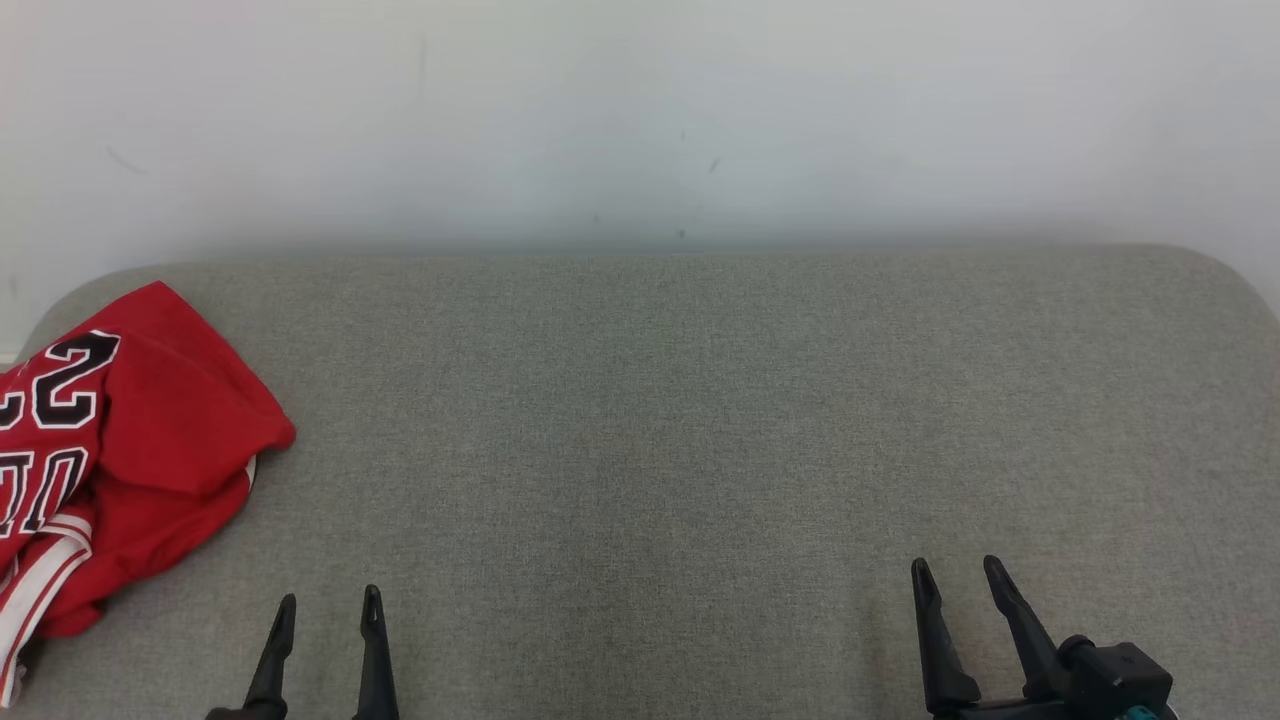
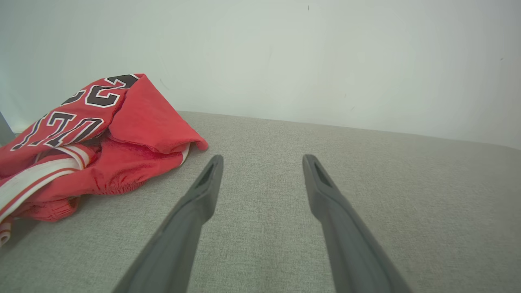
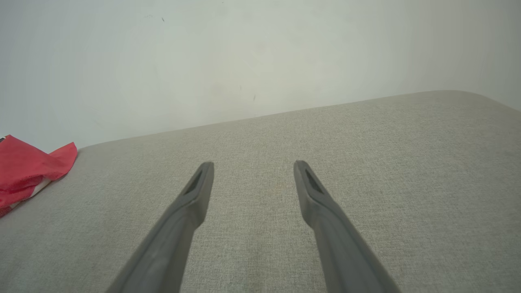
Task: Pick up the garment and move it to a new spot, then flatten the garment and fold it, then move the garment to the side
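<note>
Jersey (image 1: 150,440): red basketball top with black, white-edged numerals and lettering and white-and-red striped trim, crumpled in a loose heap.
Jersey's place: the far left end of the grey upholstered surface (image 1: 700,420), by its rounded back corner; part of the cloth runs past the head view's left edge.
Left gripper (image 1: 330,595): fingers spread wide, nothing between them, low at the near edge of the surface.
Jersey to left gripper: the jersey lies to the left of and ahead of the fingertips, near but apart. In the left wrist view the closest red fold ends just left of the left finger's tip, with bare grey fabric between.
Right gripper (image 1: 954,564): fingers spread wide and empty, at the head view's lower right.
Jersey to right gripper: well apart, with most of the surface between them. In the right wrist view a red corner sits at the left edge.
Wall (image 1: 600,120): white, with a few small dark marks, directly behind the surface.
</note>
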Controlling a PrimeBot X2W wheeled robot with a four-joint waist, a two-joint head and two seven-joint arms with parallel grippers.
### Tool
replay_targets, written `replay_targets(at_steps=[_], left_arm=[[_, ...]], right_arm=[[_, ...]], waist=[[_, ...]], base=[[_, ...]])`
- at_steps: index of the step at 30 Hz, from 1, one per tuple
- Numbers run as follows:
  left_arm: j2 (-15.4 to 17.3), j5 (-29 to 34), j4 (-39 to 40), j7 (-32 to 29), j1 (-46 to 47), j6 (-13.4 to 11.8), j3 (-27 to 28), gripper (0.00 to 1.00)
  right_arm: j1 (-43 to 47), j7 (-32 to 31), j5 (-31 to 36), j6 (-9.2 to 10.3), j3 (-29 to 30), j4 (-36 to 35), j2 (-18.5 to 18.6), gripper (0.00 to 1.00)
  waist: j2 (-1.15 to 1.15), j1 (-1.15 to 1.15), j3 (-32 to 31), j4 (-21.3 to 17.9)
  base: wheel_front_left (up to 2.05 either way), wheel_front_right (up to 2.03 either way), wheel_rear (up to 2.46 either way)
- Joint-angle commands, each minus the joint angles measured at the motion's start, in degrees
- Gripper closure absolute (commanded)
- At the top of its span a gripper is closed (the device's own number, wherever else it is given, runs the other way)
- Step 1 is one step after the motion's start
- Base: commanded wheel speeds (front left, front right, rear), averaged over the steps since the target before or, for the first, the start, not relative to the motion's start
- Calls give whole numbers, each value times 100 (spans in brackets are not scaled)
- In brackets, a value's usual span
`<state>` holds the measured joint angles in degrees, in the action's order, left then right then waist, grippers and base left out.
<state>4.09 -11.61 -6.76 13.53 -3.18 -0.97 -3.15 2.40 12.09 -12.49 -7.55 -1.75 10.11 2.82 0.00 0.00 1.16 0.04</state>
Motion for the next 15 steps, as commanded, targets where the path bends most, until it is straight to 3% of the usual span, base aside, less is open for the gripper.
replay_targets(at_steps=[1,15], left_arm=[[-7,155,-4,37,71,15,23,0],[-87,681,-76,132,11,84,156,0]], right_arm=[[35,54,144,10,7,-46,9,0],[133,251,500,11,95,-33,9,0]], waist=[[0,0,0,-2],[0,0,9,-7]], base=[[0,0,0],[0,0,0]])
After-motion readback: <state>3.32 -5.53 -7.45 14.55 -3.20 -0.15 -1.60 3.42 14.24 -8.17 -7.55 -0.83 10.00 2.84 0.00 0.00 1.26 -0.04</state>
